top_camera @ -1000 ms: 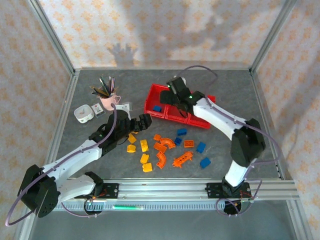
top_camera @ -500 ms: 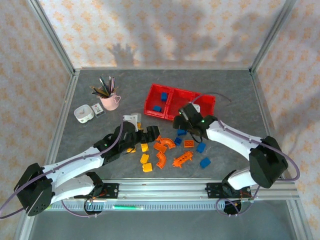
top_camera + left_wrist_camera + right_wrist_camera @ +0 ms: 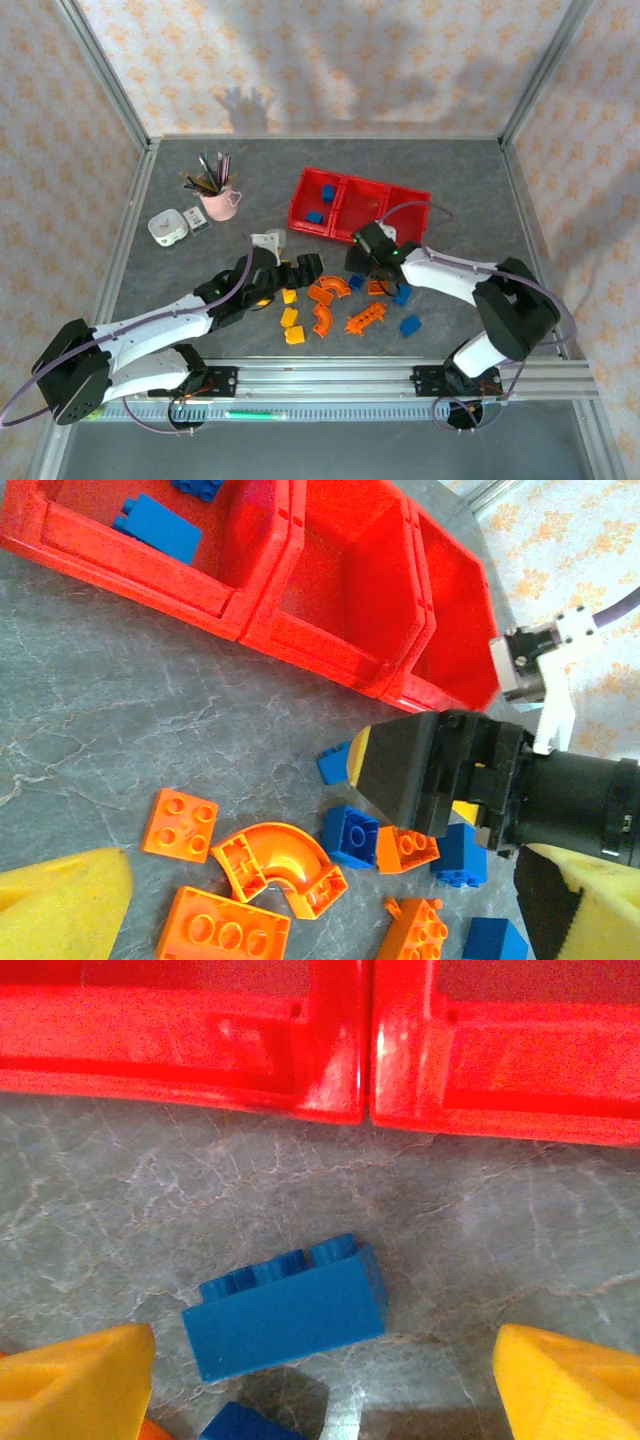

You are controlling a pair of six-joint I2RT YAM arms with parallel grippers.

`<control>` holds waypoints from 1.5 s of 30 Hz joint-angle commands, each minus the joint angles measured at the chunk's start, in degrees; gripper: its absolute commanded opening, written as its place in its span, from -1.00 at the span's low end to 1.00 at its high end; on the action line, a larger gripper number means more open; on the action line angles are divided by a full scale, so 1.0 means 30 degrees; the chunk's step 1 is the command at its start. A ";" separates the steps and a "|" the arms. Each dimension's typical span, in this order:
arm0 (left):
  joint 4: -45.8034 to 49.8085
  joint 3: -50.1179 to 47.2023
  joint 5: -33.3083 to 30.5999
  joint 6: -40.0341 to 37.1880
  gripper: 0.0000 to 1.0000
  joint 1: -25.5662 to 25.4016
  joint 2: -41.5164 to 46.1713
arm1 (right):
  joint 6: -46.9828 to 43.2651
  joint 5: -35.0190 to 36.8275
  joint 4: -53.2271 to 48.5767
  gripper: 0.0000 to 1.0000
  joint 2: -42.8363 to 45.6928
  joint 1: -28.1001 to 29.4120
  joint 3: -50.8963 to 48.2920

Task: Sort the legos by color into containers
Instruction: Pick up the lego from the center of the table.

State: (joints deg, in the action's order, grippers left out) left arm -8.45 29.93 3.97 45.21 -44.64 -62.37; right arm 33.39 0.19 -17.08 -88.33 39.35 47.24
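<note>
The containers are three joined red bins (image 3: 355, 208); the left one holds two blue bricks (image 3: 327, 190) (image 3: 158, 527). Loose legos lie in front of them: orange arches (image 3: 330, 288), yellow bricks (image 3: 290, 316) and blue bricks (image 3: 410, 325). My right gripper (image 3: 362, 262) (image 3: 320, 1380) is open and low over a blue brick (image 3: 285, 1310) lying just ahead of its yellow pads. My left gripper (image 3: 300, 268) (image 3: 330, 895) is open above an orange arch (image 3: 280, 865) and a blue brick (image 3: 350, 835), with nothing held. The right gripper's black finger (image 3: 420, 770) reaches in from the right.
A pink cup of pens (image 3: 215, 195) and a small white box (image 3: 167, 228) stand at the back left. The white piece (image 3: 268, 240) on my left gripper is its camera mount. Metal frame rails (image 3: 130, 230) border the table on both sides.
My right gripper has come off the left bin and down to the blue bricks in front of the bins. My left gripper has moved right toward the orange arches.
</note>
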 commanded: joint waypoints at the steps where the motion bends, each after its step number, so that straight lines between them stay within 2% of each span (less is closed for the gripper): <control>1: -0.0729 0.0072 -0.0553 0.0310 0.98 -0.0178 -0.0180 | -0.0887 0.0637 0.0599 0.69 -0.0703 0.0130 0.0759; 8: -0.0788 0.0100 -0.0634 0.0252 0.98 -0.0178 -0.0553 | -0.2178 0.0932 0.0524 0.56 -0.2079 0.0153 0.1500; 16: -0.0700 0.0214 -0.0674 0.0135 0.98 -0.0166 -0.0664 | -0.3136 0.1011 0.0476 0.33 -0.2918 0.0152 0.1962; 26: -0.0627 0.0247 -0.0795 -0.0030 0.98 -0.0176 -0.0601 | -0.3803 0.0905 0.0017 -0.06 -0.2850 0.0269 0.2429; 38: 0.1107 0.0864 -0.2178 -0.0938 0.99 0.0085 0.0726 | -0.3744 0.0302 -0.2032 -0.11 -0.1114 0.1204 0.4762; 45: 0.1929 0.1221 -0.1543 -0.1564 0.98 0.1817 0.1234 | -0.3861 0.0571 -0.2608 -0.12 -0.2720 0.1194 0.8481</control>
State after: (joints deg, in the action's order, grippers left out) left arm -5.30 31.81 -0.49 42.37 -41.34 -59.79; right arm 22.24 0.43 -23.11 -94.15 42.83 68.27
